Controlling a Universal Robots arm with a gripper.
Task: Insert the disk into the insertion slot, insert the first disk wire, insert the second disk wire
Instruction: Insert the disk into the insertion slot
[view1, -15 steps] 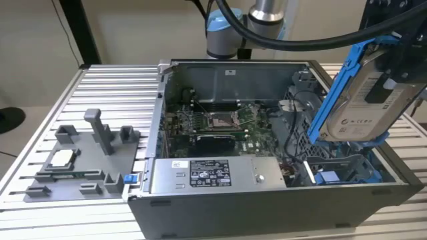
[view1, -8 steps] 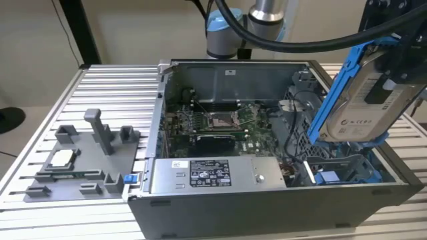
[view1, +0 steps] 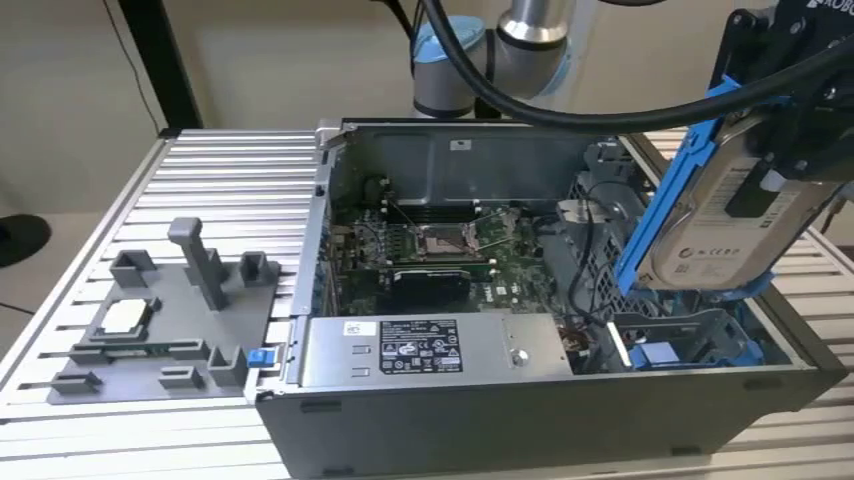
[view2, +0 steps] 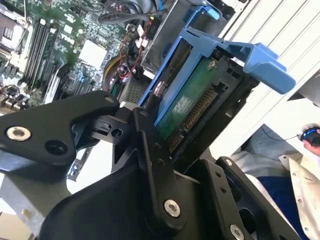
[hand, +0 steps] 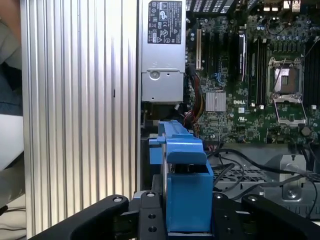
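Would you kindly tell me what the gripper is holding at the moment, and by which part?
The gripper holds the disk, clamped from both sides at its upper end, on the blue carrier, above the open computer case.

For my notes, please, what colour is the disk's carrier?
The disk carrier is bright blue; first wrist view.
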